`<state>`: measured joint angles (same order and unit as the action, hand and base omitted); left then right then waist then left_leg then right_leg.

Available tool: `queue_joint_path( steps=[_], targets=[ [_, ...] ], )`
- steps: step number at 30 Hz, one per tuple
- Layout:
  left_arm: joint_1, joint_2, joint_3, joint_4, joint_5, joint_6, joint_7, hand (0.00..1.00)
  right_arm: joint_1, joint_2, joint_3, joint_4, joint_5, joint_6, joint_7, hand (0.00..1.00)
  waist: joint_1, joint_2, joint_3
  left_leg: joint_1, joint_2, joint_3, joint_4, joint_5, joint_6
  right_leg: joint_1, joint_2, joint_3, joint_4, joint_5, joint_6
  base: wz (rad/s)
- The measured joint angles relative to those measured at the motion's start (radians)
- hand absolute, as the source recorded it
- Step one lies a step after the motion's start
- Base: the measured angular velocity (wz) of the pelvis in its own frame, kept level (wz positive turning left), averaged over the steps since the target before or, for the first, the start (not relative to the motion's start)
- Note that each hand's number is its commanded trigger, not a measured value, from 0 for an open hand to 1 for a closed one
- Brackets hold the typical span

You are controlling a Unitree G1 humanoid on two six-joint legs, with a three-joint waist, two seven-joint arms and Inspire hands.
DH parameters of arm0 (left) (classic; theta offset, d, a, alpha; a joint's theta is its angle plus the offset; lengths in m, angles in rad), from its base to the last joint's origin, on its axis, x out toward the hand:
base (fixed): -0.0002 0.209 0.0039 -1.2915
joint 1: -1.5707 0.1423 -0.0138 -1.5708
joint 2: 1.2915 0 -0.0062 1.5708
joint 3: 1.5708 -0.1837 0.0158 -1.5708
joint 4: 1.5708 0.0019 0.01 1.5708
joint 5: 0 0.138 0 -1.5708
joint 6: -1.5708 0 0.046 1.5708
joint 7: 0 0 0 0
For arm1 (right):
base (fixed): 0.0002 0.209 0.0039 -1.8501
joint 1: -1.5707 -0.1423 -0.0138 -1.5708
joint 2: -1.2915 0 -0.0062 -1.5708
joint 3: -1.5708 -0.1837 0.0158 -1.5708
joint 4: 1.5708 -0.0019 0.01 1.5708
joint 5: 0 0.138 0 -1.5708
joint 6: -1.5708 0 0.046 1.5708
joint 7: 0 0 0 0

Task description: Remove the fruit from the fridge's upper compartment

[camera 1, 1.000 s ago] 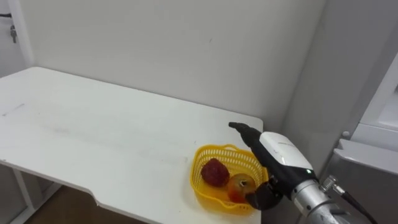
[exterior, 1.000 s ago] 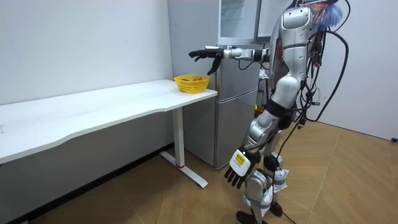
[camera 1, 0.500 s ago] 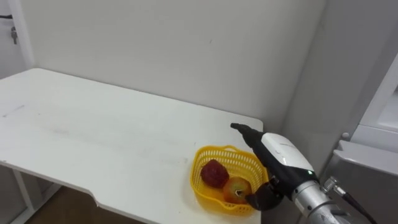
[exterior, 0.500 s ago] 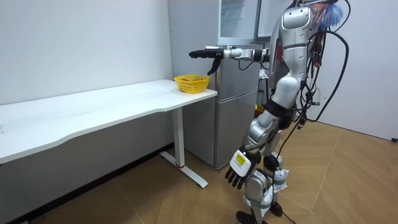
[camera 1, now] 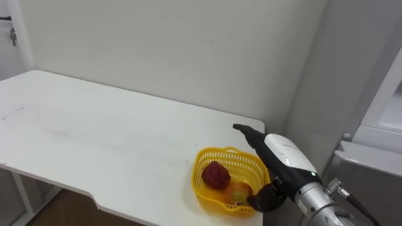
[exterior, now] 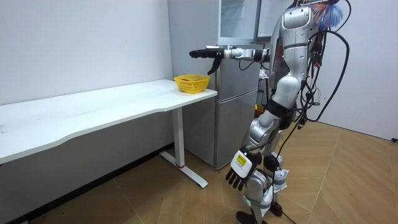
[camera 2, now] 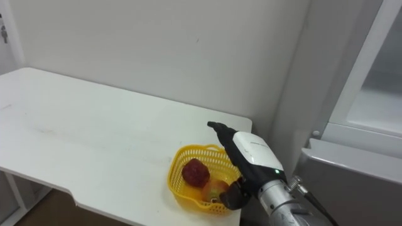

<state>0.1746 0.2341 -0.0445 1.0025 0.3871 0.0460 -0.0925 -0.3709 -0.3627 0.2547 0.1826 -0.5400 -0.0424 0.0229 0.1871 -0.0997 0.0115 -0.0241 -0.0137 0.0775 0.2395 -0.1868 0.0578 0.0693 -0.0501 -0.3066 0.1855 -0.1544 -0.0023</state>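
A yellow basket (camera 1: 202,164) stands at the right end of the white table (camera 1: 94,138). In it lie a red fruit (camera 1: 215,174) and a yellow-orange fruit (camera 1: 237,194). My right hand (camera 1: 282,154) hovers over the basket's right side, open, fingers straight and pointing toward the wall, nothing in it. In the room view the right hand (exterior: 205,54) is held out level above the basket (exterior: 191,83), and my left hand (exterior: 239,168) hangs open beside my thigh. I stand in front of the fridge (exterior: 239,81).
The grey fridge (camera 2: 352,169) stands right beside the table's end, its upper part (camera 2: 370,94) showing pale at the right. A white wall (camera 1: 157,50) runs behind the table. The table's left part is bare.
The yellow-orange fruit has sunk lower in the basket and rolled, showing a yellower side. My right hand has hardly moved.
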Motion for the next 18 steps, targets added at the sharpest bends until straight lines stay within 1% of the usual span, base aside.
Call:
queue_joint_path(
  steps=[2,4,7,8,10,11,12,14,16,18],
  targets=[
    [0.002,-0.001,0.000,0.000,-0.001,0.000,0.001,0.00,0.000,0.000,0.000,0.000,0.008,0.000,0.000,0.00,-0.001,0.003,-0.0021,0.001,0.000,0.000,0.000,0.000,0.000,0.000,0.000,0.001,0.000,0.000,0.000,0.00],
    [0.006,-0.001,0.000,0.000,-0.002,-0.001,0.004,0.00,0.000,0.000,0.000,0.000,0.058,0.000,0.000,0.00,-0.005,0.006,-0.0037,0.006,0.000,0.001,-0.001,0.000,0.000,0.002,0.000,0.001,0.000,0.000,0.000,0.00],
    [0.015,-0.008,0.001,0.001,-0.001,-0.001,0.020,0.00,0.000,0.002,-0.004,-0.004,0.113,-0.005,0.000,0.00,-0.020,0.013,-0.0025,0.014,0.000,0.002,-0.003,0.000,0.000,0.009,-0.001,0.002,0.001,0.000,0.000,0.00],
    [0.016,-0.012,0.002,0.004,-0.002,-0.001,0.023,0.00,0.003,0.003,-0.009,-0.009,0.116,-0.007,0.000,0.00,-0.027,0.018,-0.0005,0.014,-0.001,0.002,-0.002,0.000,0.000,0.012,-0.001,0.002,0.000,0.000,0.000,0.00],
    [0.018,-0.015,0.002,0.006,0.000,-0.001,0.025,0.00,0.018,0.017,-0.029,-0.043,0.135,-0.007,-0.001,0.00,-0.040,0.024,0.0007,0.013,-0.001,0.002,-0.001,0.000,0.000,0.013,-0.001,0.002,-0.002,0.000,0.000,0.00],
    [0.018,-0.021,0.001,0.008,0.000,0.000,0.025,0.00,0.043,0.029,-0.047,-0.086,0.155,-0.009,-0.003,0.00,-0.049,0.028,-0.0016,0.014,-0.001,0.002,0.000,0.000,0.000,0.014,-0.001,0.002,-0.002,0.000,0.000,0.00],
    [0.019,-0.029,0.001,0.010,-0.002,0.000,0.025,0.00,0.075,0.039,-0.061,-0.127,0.171,-0.011,-0.011,0.00,-0.051,0.037,-0.0070,0.016,-0.001,0.004,-0.001,0.000,0.001,0.015,-0.001,0.003,-0.001,0.000,0.000,0.00],
    [0.020,-0.040,0.000,0.012,-0.002,-0.002,0.027,0.00,0.122,0.055,-0.071,-0.191,0.196,-0.013,-0.018,0.00,-0.058,0.050,-0.0129,0.022,-0.001,0.007,-0.002,0.000,0.001,0.019,-0.001,0.004,-0.001,0.000,0.000,-0.05],
    [0.017,-0.047,0.000,0.017,-0.002,-0.009,0.043,0.00,0.148,0.065,-0.071,-0.238,0.213,-0.029,-0.021,0.00,-0.071,0.061,-0.0086,0.029,0.000,0.013,-0.004,0.000,0.001,0.023,-0.001,0.005,0.000,0.000,0.000,-0.09],
    [0.017,-0.048,0.000,0.018,-0.002,-0.013,0.052,0.00,0.186,0.066,-0.071,-0.286,0.239,-0.057,-0.035,0.00,-0.074,0.074,-0.0118,0.028,0.002,0.020,-0.005,0.000,0.001,0.020,-0.001,0.011,-0.001,0.000,0.000,-0.11]
  ],
)
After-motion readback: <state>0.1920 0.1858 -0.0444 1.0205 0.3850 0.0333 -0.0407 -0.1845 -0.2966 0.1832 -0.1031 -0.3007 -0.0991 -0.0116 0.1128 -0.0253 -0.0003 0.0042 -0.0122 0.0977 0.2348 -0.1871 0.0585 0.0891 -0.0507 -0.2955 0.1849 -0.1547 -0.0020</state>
